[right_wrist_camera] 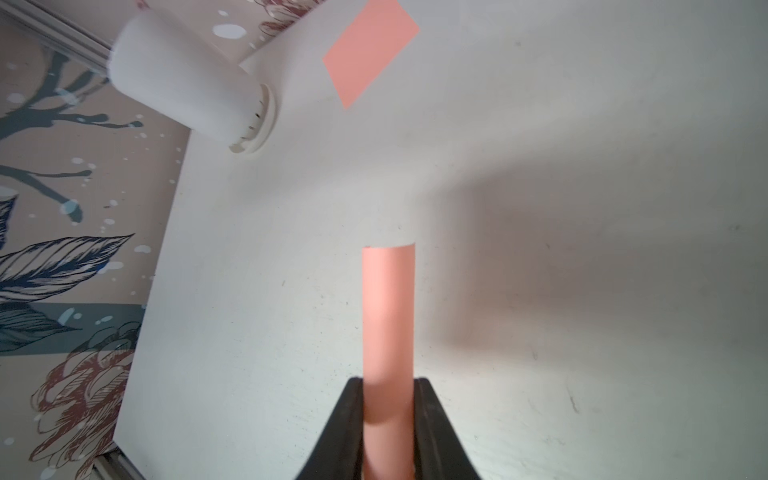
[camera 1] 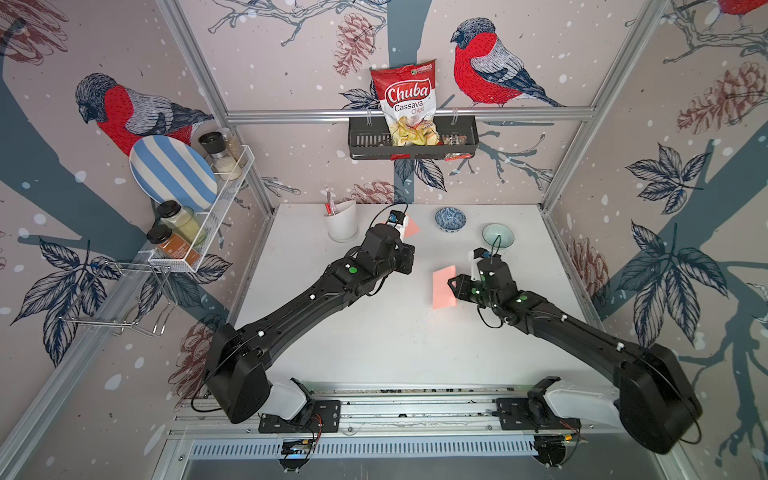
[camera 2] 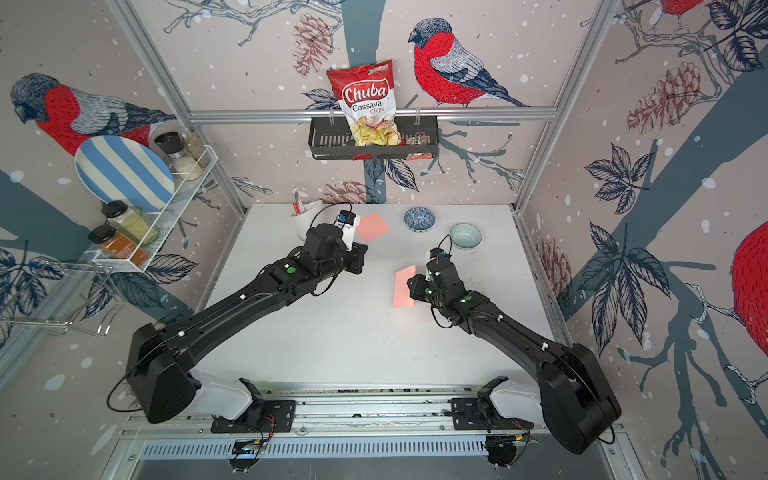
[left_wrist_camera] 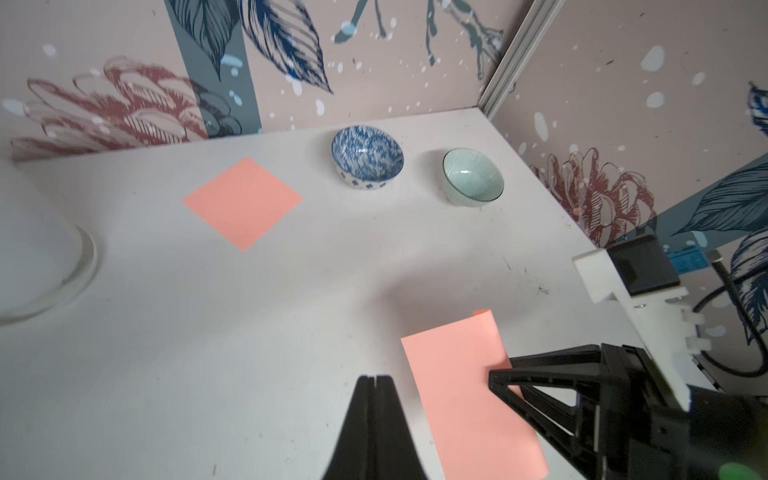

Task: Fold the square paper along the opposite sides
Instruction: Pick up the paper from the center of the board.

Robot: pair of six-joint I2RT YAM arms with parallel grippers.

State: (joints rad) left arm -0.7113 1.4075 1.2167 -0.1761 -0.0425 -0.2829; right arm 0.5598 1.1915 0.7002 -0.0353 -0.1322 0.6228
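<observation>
Wallpapered booth, red-breasted birds and pine cones on all 3 walls, aluminium frame at the corners.

- White table (camera 1: pixel 374 332) fills the floor of the booth, scuffed in places.
- 2 black arms reach in from the front rail: left arm (camera 1: pixel 291 307) toward the back, right arm (camera 1: pixel 582 332) toward the middle right.
- Side wall: white wire rack (camera 1: pixel 232 195) with a blue-striped plate (camera 1: pixel 170 174) and spice jars. Back wall: black basket (camera 1: pixel 361 141) holding a Chuba chips bag (camera 1: pixel 409 99).
- White cup (camera 1: pixel 341 220) at the back of the table, just beside the left wrist.
- 2 bowls at the back right, near each other but apart: blue patterned bowl (camera 1: pixel 450 219) and pale green bowl (camera 1: pixel 498 236).
- Flat pink square (left_wrist_camera: pixel 243 203) lies between the cup and the blue bowl, turned corner-on, untouched.
- Folded pink paper (camera 1: pixel 442 289) sits right of the table's centre as a narrow rectangle. Its top layer is bowed rather than pressed flat, and a sliver of the lower layer shows at 1 far corner.
- Right hand (right_wrist_camera: pixel 388 382): 2 fingers closed against the folded pink paper, 1 on each side of its near end.
- Left hand (left_wrist_camera: pixel 376 380): fingers drawn together with only a thin seam between, nothing in them, beside the folded pink paper.
</observation>
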